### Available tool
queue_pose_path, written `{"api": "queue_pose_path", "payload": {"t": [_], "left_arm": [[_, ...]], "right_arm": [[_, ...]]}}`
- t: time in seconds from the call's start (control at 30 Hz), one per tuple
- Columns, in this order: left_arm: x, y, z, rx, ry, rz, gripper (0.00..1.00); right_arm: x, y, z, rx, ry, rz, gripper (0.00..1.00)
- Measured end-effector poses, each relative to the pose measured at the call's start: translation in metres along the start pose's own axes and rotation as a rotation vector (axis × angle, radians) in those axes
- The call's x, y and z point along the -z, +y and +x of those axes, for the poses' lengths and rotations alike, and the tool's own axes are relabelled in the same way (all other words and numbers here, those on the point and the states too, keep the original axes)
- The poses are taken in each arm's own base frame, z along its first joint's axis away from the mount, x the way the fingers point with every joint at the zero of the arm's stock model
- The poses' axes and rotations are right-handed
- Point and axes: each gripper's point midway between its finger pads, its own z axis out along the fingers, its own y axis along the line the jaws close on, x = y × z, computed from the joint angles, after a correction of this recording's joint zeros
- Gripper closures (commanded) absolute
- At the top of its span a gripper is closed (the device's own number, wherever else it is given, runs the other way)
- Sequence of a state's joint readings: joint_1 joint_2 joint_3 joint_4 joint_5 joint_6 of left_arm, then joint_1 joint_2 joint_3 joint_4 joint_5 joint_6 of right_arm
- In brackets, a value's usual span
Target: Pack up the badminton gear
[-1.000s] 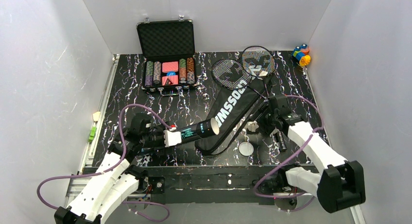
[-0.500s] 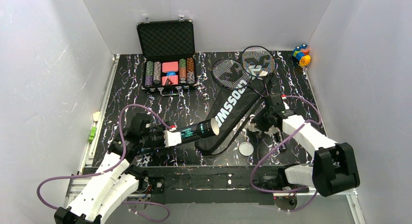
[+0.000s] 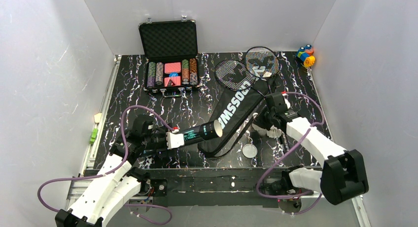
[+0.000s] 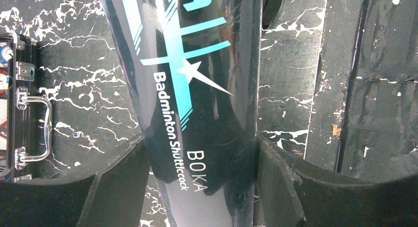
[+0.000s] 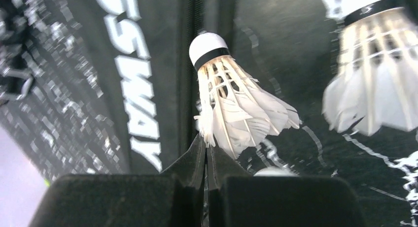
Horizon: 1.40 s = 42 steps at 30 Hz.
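Since the round tube lid (image 3: 250,150) lies loose on the near part of the marbled table (image 3: 128,89), the step in hand looks to be loading shuttlecocks into the tube. At near left the left gripper (image 4: 199,148) clamps the long black tube (image 4: 192,79) with teal print from both sides. It holds the tube off the table with the open mouth turned right, toward the bag. Right of that, the right gripper (image 5: 206,145) has its fingers pressed together on the edge of a white shuttlecock (image 5: 231,113)'s feather skirt, cork end pointing away. The pinch is thin and may slip. A second shuttlecock (image 5: 379,79) lies just beside it. Next, I judge, the right arm must carry its shuttlecock left, line the cork up with the tube's mouth and feed it in. Farther back the black CROSSWAY bag (image 3: 236,113) lies slantwise. The two rackets (image 3: 231,75) show their heads at its far end, and I cannot tell if their handles are inside.
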State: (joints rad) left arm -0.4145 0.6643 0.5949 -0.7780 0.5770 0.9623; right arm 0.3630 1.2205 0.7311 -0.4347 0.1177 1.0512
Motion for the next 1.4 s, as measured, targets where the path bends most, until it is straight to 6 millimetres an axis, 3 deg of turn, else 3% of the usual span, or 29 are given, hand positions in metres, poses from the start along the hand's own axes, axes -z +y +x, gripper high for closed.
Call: {"api": "queue_pose_path", "payload": {"t": [0.27, 0.53, 0.63, 0.73, 0.87, 1.23, 1.4], "left_arm": [[-0.001, 0.0, 0.001, -0.008, 0.004, 0.005, 1.0], [-0.001, 0.001, 0.001, -0.03, 0.004, 0.005, 1.0], [-0.001, 0.001, 0.001, -0.038, 0.004, 0.005, 1.0], [-0.001, 0.001, 0.001, -0.04, 0.004, 0.007, 1.0], [-0.003, 0.001, 0.003, -0.037, 0.011, 0.016, 1.0], [-0.003, 0.0, 0.004, -0.035, 0.013, 0.021, 1.0], [-0.004, -0.001, 0.003, -0.034, 0.008, 0.028, 1.0]], "right_arm": [[0.071, 0.069, 0.024, 0.176, 0.078, -0.326, 0.99], [0.16, 0.104, 0.05, 0.41, 0.168, -0.614, 0.99], [0.193, 0.111, 0.071, 0.523, 0.209, -0.711, 0.99], [0.205, 0.11, 0.095, 0.61, 0.271, -0.743, 0.99], [0.205, 0.1, 0.117, 0.691, 0.348, -0.708, 0.99], [0.215, 0.078, 0.123, 0.778, 0.387, -0.65, 0.99], [0.226, 0.08, 0.127, 0.851, 0.412, -0.652, 0.99]]}}
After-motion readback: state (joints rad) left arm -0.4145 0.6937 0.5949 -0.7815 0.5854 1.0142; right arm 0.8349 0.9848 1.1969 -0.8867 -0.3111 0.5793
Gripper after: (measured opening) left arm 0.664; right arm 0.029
